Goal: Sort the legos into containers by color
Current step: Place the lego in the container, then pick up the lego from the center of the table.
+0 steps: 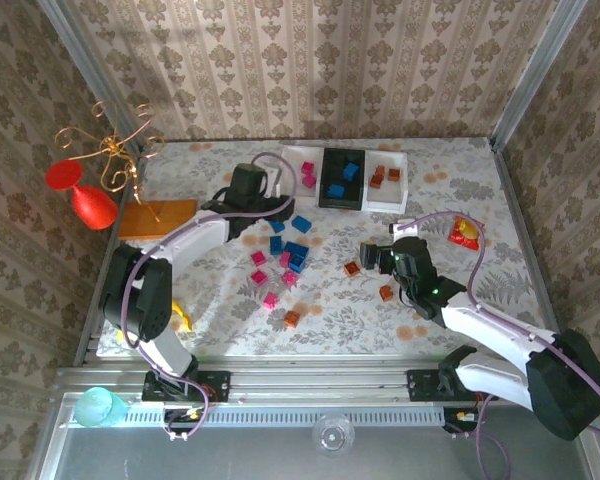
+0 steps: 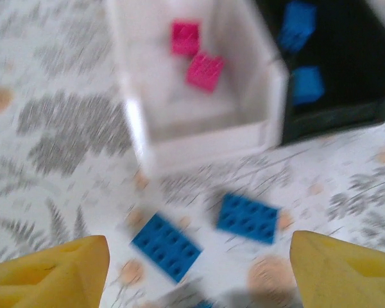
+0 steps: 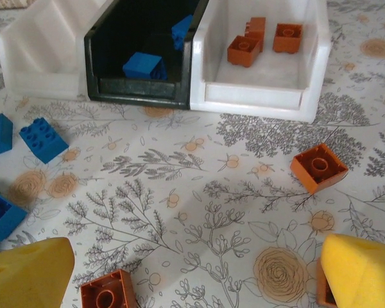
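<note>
Right wrist: yellow pad (image 3: 362,273) half hides an orange lego (image 3: 322,292).

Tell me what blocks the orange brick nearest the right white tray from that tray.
Nothing visible. The orange brick lies just short of the right tray, only bare cloth between; the right gripper is open behind it.

Floral table (image 1: 340,310) carries three trays (image 1: 385,207), loose legos (image 1: 296,251), snack packet (image 1: 465,233), orange board (image 1: 158,218).
</note>
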`<act>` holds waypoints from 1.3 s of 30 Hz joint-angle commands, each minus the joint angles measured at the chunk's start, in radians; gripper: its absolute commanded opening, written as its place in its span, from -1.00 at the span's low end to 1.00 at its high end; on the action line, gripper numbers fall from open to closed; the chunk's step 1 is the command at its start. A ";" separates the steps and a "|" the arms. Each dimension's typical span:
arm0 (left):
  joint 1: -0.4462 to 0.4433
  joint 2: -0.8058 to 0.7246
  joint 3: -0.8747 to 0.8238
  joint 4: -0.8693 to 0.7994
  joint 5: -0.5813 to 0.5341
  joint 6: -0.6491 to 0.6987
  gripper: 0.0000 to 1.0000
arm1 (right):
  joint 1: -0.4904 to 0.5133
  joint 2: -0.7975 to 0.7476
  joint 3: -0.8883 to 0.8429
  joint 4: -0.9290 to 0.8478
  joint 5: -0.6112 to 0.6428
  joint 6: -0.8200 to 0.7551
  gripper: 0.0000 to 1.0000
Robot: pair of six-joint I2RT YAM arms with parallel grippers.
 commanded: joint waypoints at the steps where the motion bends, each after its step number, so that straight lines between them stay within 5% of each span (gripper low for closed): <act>1: 0.009 0.050 0.000 -0.052 0.064 -0.060 0.53 | -0.004 0.020 0.021 0.024 -0.016 0.021 1.00; 13: 0.007 0.291 0.163 -0.045 -0.040 -0.115 0.51 | -0.004 -0.009 0.015 0.009 0.004 0.010 1.00; 39: 0.019 0.321 0.120 -0.050 -0.080 -0.137 0.29 | -0.004 0.013 0.029 -0.001 -0.008 0.021 1.00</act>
